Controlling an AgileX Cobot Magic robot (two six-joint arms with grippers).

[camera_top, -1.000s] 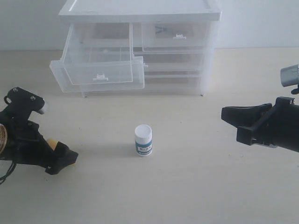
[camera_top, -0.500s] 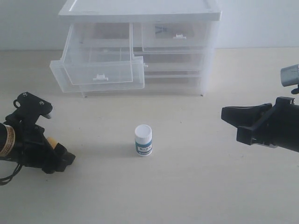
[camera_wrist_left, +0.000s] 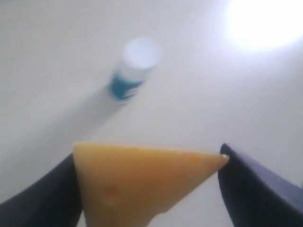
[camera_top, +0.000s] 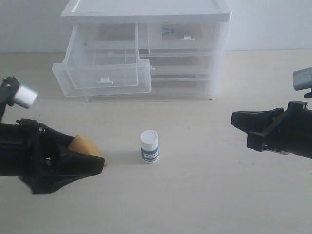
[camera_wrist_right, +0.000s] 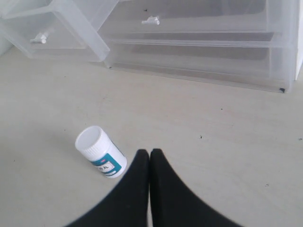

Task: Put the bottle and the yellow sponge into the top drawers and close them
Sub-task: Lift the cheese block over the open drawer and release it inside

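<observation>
Left end effector [camera_top: 95, 165]: we are clamping the sponge [camera_wrist_left: 142, 182] between both fingers, which are closed only as far as its sides allow. The wedge's tip is pointing sideways, toward the right finger.
Sponge: it is riding in that grip and looks to be lifted off the surface [camera_top: 204, 195], near the bottle [camera_top: 149, 146] but not touching it.
Right end effector [camera_wrist_right: 150, 158]: we are holding it with fingers pressed together and gripping nothing, hovering well to the right of the bottle.
Bottle: it is standing upright, cap on, on the surface between the two arms and in front of the cabinet [camera_top: 146, 9].
Left top drawer [camera_top: 105, 73]: it is hanging pulled out with nothing showing inside, probably opened to take the sponge, since it is on the carrying arm's side.
Right top drawer [camera_top: 183, 36]: it is sitting pushed in.
Stage: we are judging the task to be early, with neither thing stowed yet.
Next: we are expecting a carry up and over the open drawer's front wall.
Risk: the soft wedge is squeezing easily, so it could slip.
</observation>
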